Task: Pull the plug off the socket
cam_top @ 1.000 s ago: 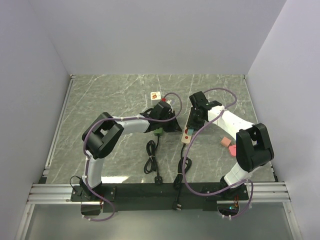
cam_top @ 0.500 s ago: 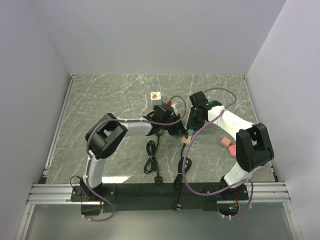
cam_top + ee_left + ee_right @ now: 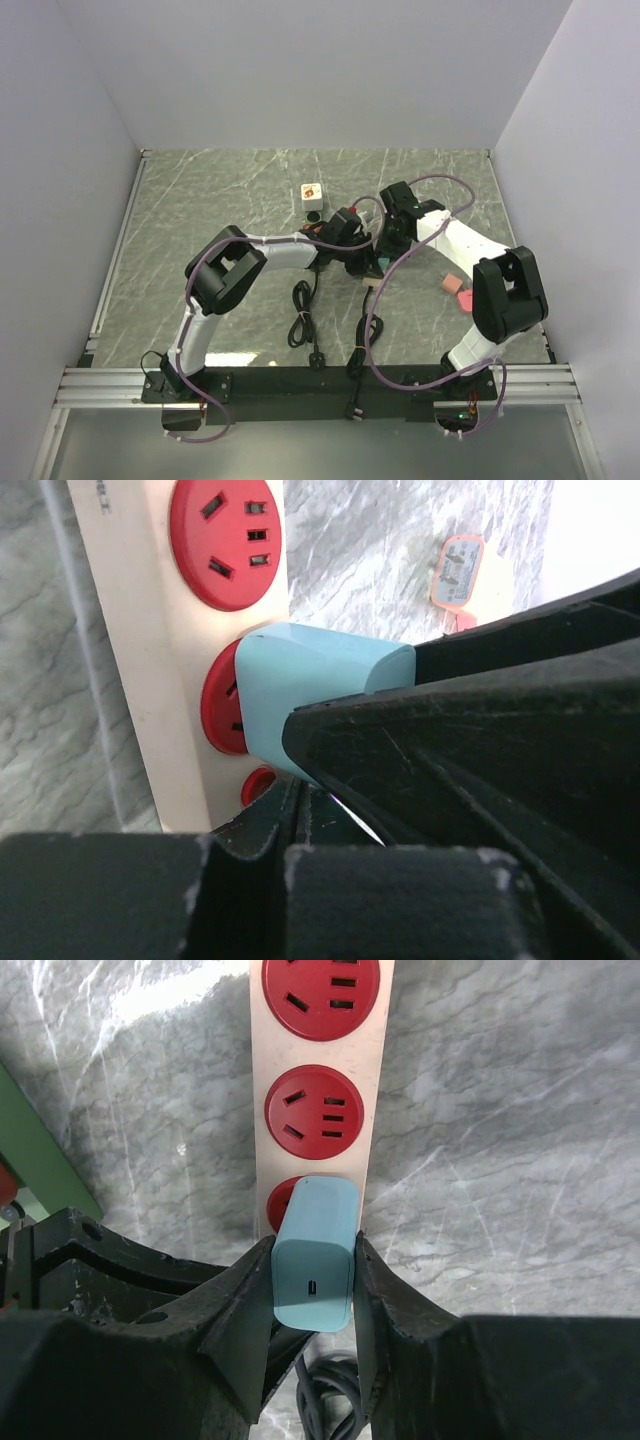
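Note:
A light blue plug [image 3: 315, 1255] sits in the lowest red socket of a beige power strip [image 3: 318, 1080]. My right gripper [image 3: 314, 1260] is shut on the plug, one finger on each side. In the top view the right gripper [image 3: 386, 246] is over the strip [image 3: 371, 279] at table centre. My left gripper [image 3: 356, 250] is right beside it, on the left. In the left wrist view its fingers [image 3: 270, 825] are pressed together at the strip [image 3: 140, 680], just below the plug [image 3: 300, 695], holding nothing.
A black cable coil [image 3: 303, 318] lies in front of the left arm, and the strip's cable [image 3: 366, 335] runs to the near edge. A white cube [image 3: 311, 192] stands behind. Pink pieces [image 3: 458, 290] lie to the right. A green object [image 3: 40, 1150] lies left of the strip.
My left gripper has moved right, from the green object to the strip, next to the right gripper. The right gripper has stayed on the plug.

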`<state>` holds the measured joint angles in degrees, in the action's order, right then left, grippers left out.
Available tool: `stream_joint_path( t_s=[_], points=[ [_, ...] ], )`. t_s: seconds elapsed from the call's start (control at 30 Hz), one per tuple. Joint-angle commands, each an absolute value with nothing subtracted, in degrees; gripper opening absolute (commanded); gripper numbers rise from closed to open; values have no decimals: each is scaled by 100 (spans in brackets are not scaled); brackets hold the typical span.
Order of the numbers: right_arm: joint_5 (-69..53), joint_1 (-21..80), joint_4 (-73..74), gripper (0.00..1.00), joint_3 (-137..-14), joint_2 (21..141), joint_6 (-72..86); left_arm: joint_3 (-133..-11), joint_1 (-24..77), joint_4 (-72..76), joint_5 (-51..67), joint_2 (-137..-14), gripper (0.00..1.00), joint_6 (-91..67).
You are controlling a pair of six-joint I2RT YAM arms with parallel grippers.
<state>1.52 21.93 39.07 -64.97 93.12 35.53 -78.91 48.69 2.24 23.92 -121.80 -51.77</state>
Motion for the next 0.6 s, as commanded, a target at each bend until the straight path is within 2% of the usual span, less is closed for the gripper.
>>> stream_joint_path(
  t_s=[0.0,0.57],
  points=[
    [122,2276,3885,0,-6873,8711,3621,-7840,4834,-316,1486,-12770,0,-4773],
    [18,2074,3990,0,-6882,8569,3674,-7550,4553,-88,1749,-13052,0,-4746]
  ],
)
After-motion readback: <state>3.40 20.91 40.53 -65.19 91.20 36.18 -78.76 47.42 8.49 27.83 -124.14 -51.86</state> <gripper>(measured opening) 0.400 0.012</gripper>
